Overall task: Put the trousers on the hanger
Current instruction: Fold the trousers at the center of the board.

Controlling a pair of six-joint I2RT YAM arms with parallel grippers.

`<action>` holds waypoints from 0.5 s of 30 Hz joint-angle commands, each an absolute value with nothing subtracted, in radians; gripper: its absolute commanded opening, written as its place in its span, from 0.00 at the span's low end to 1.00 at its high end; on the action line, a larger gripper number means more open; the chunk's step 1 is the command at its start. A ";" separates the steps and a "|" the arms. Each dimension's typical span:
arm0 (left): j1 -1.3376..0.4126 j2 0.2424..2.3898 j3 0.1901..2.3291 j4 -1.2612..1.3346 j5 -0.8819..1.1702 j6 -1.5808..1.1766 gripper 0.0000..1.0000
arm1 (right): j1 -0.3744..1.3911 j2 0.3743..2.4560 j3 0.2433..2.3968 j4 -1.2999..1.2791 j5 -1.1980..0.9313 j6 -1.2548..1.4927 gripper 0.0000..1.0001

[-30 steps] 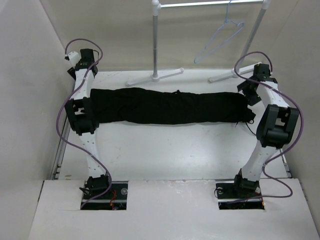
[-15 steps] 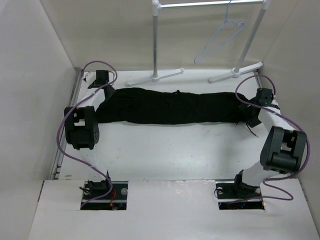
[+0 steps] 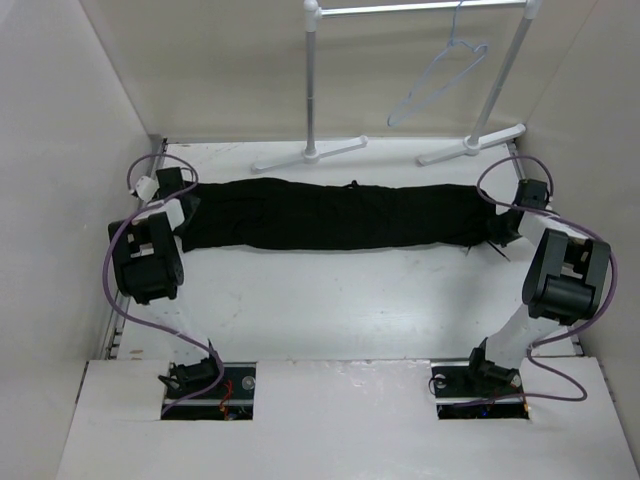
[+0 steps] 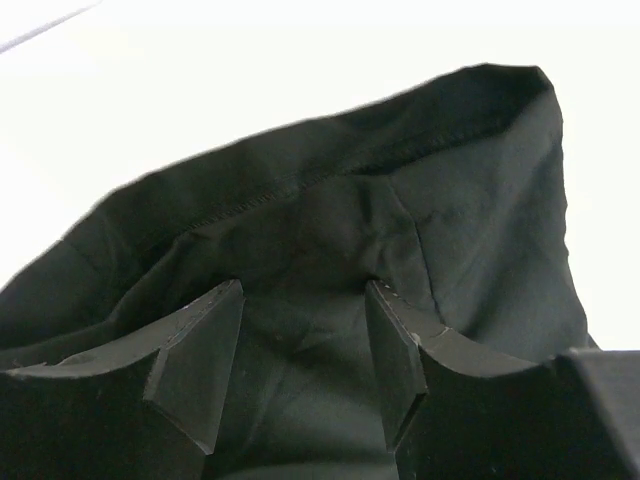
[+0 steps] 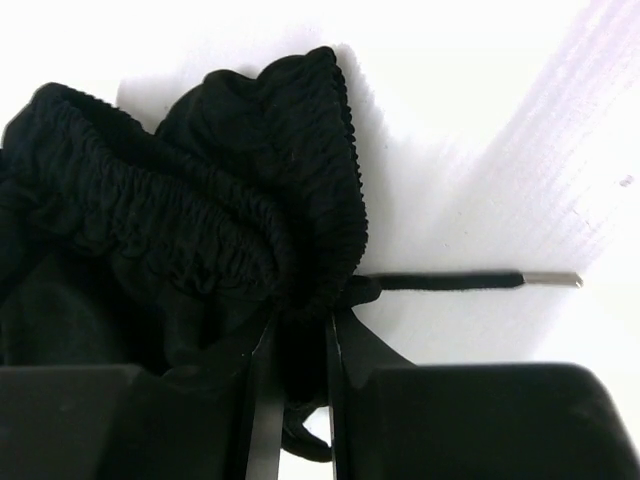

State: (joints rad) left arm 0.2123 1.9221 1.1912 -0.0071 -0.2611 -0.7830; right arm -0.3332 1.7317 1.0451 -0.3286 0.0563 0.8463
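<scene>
trousers (image 3: 330, 214) lie flat on the bench (image 3: 350, 300), stretched in one long band from left to right across the far half. hem end on the left, elastic waistband end on the right.

left claw (image 3: 188, 205) sits at the left end of the band. in the wrist view the left claw (image 4: 300, 370) has its jaws standing apart, not pinched. dark fabric of the trousers (image 4: 400, 200) fills the gap between the two fingers (image 4: 195, 370) and runs out beyond them, with the stitched hem edge just past the tips. can't tell whether the pads press on the cloth or sit just over it.

right claw (image 3: 508, 230) is at the right end, on the waistband. wrist view: right claw (image 5: 300, 390) is nearly closed, jaws clamped on a thin fold of the gathered waistband of the trousers (image 5: 150, 230). the rest of the waistband bunches up to the left of and beyond the tips. a black drawstring (image 5: 450, 281) with a metal tip lies on the bench, running off to the right from the pinch point.

hanger (image 3: 440, 82) hangs tilted from the top bar of the rack (image 3: 312, 80) at the back right, well apart from the trousers and both claws.
</scene>
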 commanded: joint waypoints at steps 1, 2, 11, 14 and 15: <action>0.300 1.875 1.112 -0.071 -0.291 -0.779 0.50 | -0.335 1.646 1.016 -0.328 0.136 0.853 0.11; 0.320 1.856 1.102 -0.080 -0.310 -0.781 0.50 | -0.338 1.625 0.994 -0.330 0.149 0.854 0.09; 0.375 1.711 1.074 -0.182 -0.367 -0.819 0.51 | -0.381 1.439 0.845 -0.356 0.156 0.865 0.08; 0.334 1.645 1.100 -0.231 -0.322 -0.821 0.59 | -0.367 1.431 0.842 -0.351 0.149 0.854 0.10; 0.323 1.608 1.089 -0.238 -0.301 -0.821 0.61 | -0.367 1.434 0.850 -0.356 0.135 0.856 0.10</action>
State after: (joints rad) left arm 0.3595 1.7332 1.0714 -0.1871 -0.3317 -0.8066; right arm -0.3771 1.4506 0.8406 -0.3668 0.1314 0.8600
